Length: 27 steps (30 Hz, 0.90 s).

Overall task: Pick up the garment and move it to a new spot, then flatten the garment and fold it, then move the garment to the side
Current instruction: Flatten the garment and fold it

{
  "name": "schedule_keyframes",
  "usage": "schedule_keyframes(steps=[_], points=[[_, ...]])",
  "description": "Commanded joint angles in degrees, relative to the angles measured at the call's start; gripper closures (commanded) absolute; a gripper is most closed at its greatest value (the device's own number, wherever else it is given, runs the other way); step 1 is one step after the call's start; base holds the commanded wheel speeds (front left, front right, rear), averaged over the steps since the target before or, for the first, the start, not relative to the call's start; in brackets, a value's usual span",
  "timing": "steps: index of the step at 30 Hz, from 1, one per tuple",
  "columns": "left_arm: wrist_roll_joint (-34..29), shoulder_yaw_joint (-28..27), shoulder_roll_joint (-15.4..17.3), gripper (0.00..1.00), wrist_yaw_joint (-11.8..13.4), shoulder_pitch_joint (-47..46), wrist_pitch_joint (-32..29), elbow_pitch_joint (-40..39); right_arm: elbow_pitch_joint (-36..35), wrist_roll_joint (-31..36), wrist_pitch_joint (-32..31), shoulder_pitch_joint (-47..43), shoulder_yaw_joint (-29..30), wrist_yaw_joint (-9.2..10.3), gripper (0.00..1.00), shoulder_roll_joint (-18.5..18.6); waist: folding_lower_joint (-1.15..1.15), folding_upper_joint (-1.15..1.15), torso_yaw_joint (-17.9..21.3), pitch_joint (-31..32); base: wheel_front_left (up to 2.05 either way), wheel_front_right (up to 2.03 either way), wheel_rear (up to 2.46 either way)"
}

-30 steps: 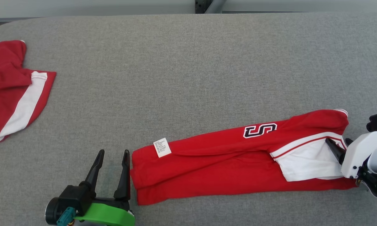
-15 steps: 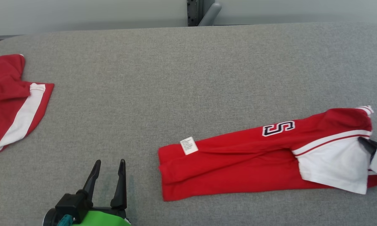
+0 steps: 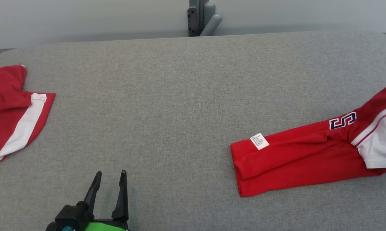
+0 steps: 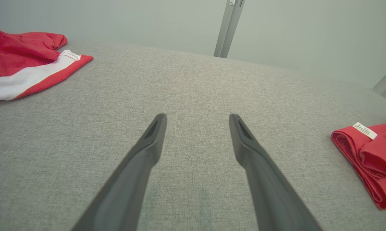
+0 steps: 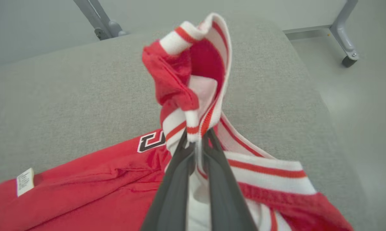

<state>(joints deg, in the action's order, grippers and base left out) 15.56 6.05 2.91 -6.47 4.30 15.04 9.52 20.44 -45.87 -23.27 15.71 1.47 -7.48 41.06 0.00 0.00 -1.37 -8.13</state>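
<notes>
Right wrist view has the garment [image 5: 83,183], a red jersey with white panels, folded into a long band at the table's right end. Its striped trim [image 5: 196,41] is bunched and stands up above the right gripper [image 5: 197,139], whose two fingers are pinched together on that edge. It looks like thin, soft knit, light and limp with no stiffness, so it will likely sag and drag from any single hold, and the folded layers may slide apart. The doubled trim seems the firmest place to take it, and a second hold at the other end, by the label [image 3: 259,141], would probably keep the band straight. Nothing about it looks fragile. The table [image 3: 180,96] has a grey felt-like cover that may cling to the cloth a little. The left gripper [image 3: 110,173] hovers empty, fingers spread, over the table's near edge, well apart from the garment. Another red cloth [image 3: 10,109] lies at the table's left end.
</notes>
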Motion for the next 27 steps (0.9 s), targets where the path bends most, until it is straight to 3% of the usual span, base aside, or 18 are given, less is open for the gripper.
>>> schedule_keyframes(steps=[1,6,10,14,19,27], points=[[0.34,0.18,0.05,0.00,0.41,0.97,0.16,-0.27,-4.85,-0.48,-1.04,-1.21,-1.36,-0.02,1.00,-3.07,0.00,0.00,0.73,0.07,0.00,0.00,0.00],[0.00,0.58,0.06,0.00,0.86,1.04,0.16,-0.84,-18.08,3.79,-3.69,-4.42,-9.23,-0.02,1.00,-12.49,0.00,0.00,1.82,-0.22,0.00,0.00,0.00],[-0.60,0.65,0.07,0.00,0.79,0.38,0.16,-0.84,-21.33,7.76,-4.26,-6.20,-14.73,-0.02,1.00,-18.13,0.00,0.00,2.06,-0.55,0.00,0.00,0.00],[-1.04,0.97,0.06,0.00,0.77,-0.47,0.17,-0.95,-19.58,14.02,-2.73,-6.88,-19.70,-0.02,1.00,-24.19,0.00,0.00,1.91,-1.37,0.00,0.00,0.00],[-1.08,1.55,0.06,0.00,0.53,-0.59,0.17,-0.55,-15.54,17.90,0.11,-6.09,-22.09,-0.02,1.00,-28.98,0.00,0.00,1.06,-1.89,0.00,0.00,0.00],[-0.12,2.23,0.06,0.00,0.92,0.17,0.17,-0.13,-12.50,19.92,2.34,-5.28,-22.45,-0.02,1.00,-30.83,0.00,0.00,0.04,-1.77,0.00,0.00,0.00]])
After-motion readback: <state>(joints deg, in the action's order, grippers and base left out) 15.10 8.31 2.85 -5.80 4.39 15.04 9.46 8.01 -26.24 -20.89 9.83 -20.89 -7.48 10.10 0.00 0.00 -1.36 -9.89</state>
